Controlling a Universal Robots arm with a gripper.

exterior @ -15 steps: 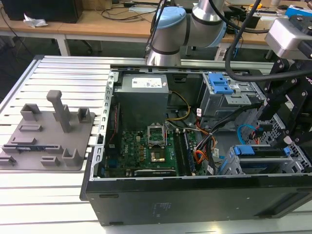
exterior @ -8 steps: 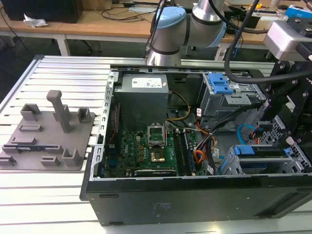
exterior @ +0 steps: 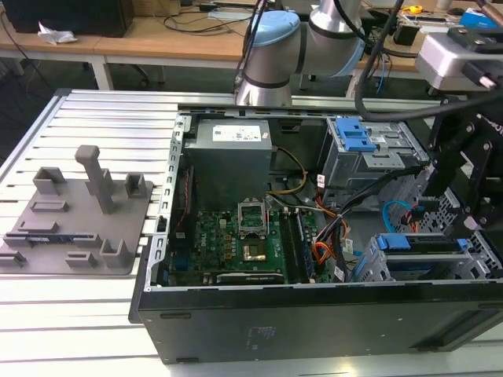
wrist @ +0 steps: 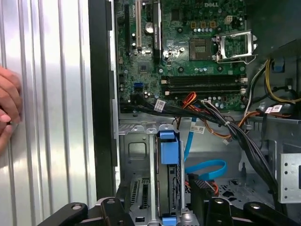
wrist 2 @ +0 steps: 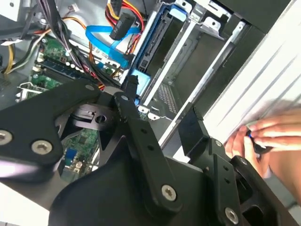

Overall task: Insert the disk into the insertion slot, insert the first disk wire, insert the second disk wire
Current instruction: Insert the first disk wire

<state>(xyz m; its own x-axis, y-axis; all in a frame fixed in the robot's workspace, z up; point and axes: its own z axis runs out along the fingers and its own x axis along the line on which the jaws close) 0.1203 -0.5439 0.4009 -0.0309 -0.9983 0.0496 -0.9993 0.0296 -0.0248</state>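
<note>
Silver arm (exterior: 332, 22), blue joint caps (exterior: 271, 35), black jaws

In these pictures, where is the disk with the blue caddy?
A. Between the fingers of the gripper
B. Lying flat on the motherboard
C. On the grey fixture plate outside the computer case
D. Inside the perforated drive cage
D: in the first wrist view the disk, framed in blue, sits between the metal walls of the drive cage, inside the computer case.

I am seeing bright blue framing the disk (wrist: 168, 188), light blue colouring the second disk wire (wrist: 207, 166), green covering the board (wrist: 188, 33) and black covering my gripper (wrist 2: 162, 95).
</note>
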